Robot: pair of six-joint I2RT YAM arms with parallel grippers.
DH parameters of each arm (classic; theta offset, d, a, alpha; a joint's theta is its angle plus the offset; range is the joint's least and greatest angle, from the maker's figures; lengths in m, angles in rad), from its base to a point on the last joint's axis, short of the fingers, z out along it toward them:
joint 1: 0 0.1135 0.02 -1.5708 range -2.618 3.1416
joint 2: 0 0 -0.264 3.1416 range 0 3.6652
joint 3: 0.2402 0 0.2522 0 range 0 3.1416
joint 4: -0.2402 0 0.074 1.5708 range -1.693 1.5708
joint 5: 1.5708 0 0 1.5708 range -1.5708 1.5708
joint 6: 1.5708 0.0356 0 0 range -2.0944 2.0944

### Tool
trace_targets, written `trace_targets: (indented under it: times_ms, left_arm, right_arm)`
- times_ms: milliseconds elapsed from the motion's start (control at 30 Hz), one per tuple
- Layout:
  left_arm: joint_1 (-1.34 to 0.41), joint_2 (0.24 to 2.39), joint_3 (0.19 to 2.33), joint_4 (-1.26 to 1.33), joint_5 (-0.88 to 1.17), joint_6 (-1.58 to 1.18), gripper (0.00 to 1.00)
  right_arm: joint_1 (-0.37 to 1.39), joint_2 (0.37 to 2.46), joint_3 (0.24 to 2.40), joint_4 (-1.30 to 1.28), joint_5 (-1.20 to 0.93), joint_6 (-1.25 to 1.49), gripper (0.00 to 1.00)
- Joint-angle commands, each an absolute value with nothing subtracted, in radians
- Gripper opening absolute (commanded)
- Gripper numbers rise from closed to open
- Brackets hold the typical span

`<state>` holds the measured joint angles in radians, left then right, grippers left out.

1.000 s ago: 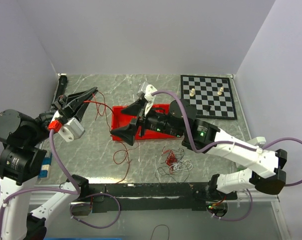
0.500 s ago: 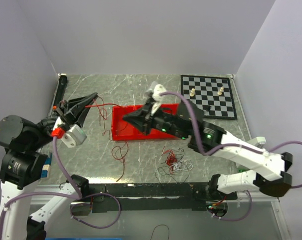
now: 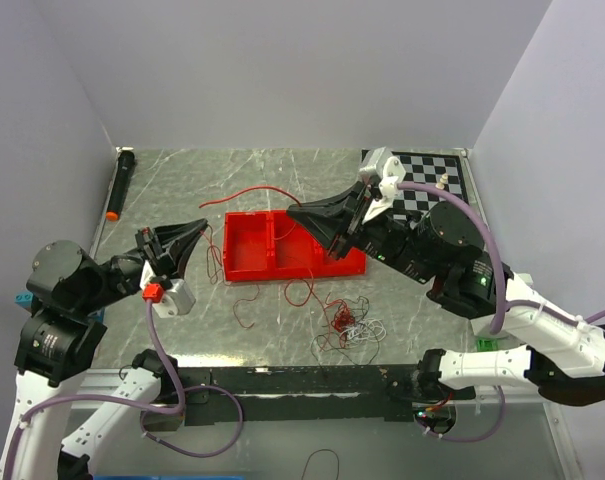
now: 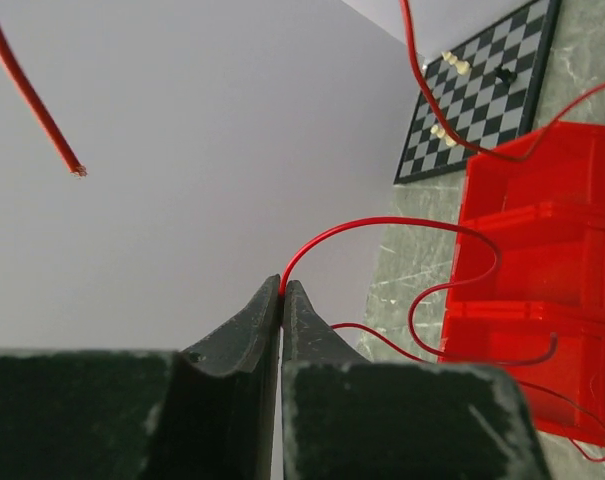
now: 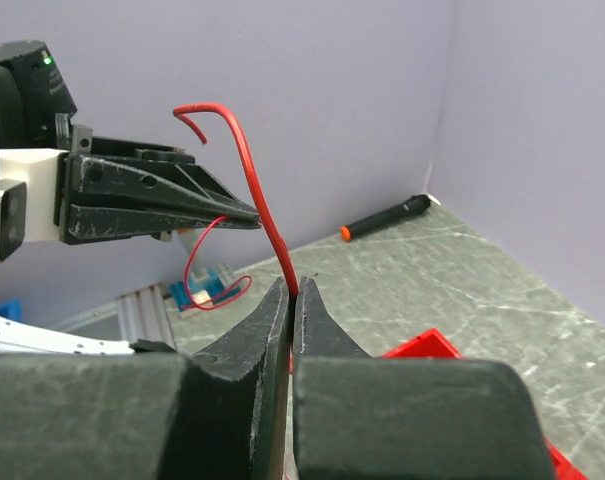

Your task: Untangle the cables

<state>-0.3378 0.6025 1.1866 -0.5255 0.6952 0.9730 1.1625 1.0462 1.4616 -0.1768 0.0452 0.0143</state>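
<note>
Three plain walls close in the scene: a back wall point(image 3: 282, 70), a left wall point(image 3: 37, 120) and a right wall point(image 3: 557, 110). All are matte, pale lavender-grey and bare, and they meet in straight corner seams. Below them lies a worktop point(image 3: 182, 175) with a grey-green marbled surface and pale veins. A black bar point(image 3: 312, 380) runs along its near edge. The light is even and soft, with only faint shadows.

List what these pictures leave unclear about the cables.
- Top view: strands in the tangle are too thin to tell apart.
- Left wrist view: a red wire is cut off by top and right edges.
- Right wrist view: the right gripper hides the held wire below its fingertips.
</note>
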Motion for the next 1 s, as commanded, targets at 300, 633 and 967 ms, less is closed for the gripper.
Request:
trace_targets:
  times_ms: [300, 633, 967]
  left_arm:
    - [-0.334, 0.59, 1.112, -0.093, 0.612, 0.758, 0.01]
    - [-0.334, 0.597, 1.181, 0.003, 0.5, 0.696, 0.01]
    - [-0.334, 0.603, 1.402, -0.676, 0.502, 1.072, 0.01]
  right_arm:
    - [1.155, 1.173, 1.692, -0.154, 0.164, -0.143, 0.0]
    - [1.01, 1.4, 1.874, -0.025, 0.1, -0.118, 0.0]
    - [0.864, 1.563, 2.022, -0.006, -0.064, -0.02, 0.0]
